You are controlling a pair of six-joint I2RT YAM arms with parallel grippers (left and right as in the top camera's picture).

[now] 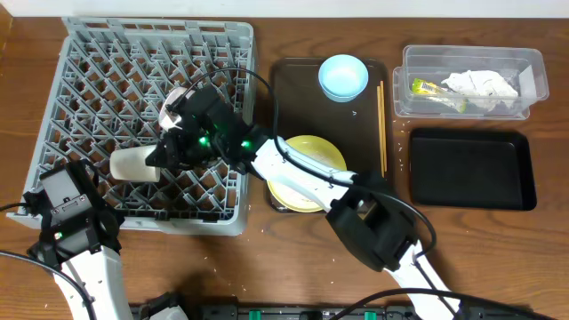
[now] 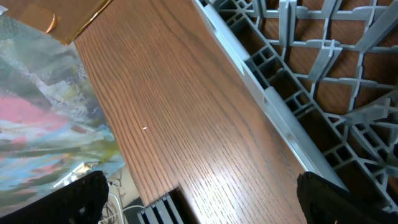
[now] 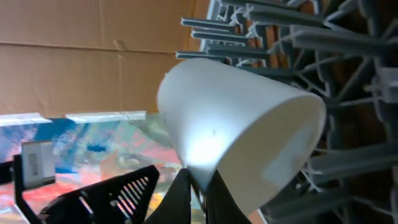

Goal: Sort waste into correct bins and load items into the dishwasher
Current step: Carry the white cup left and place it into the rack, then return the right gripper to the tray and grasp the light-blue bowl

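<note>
My right gripper reaches over the grey dish rack and is shut on the rim of the cream cup, held on its side above the pegs. In the right wrist view the cup fills the frame with the fingers pinching its rim. A pinkish-white bowl shows partly under the arm. The pale yellow plate, light blue bowl and chopsticks lie on the brown tray. The clear tub holds the napkin and yellow-green wrapper. The black tray stands below it. My left gripper is open over bare table beside the rack's edge.
Pale crumbs lie on the table between the brown tray and the black tray. The left arm's wrist sits at the rack's front left corner. Cables and a black strip run along the table's front edge.
</note>
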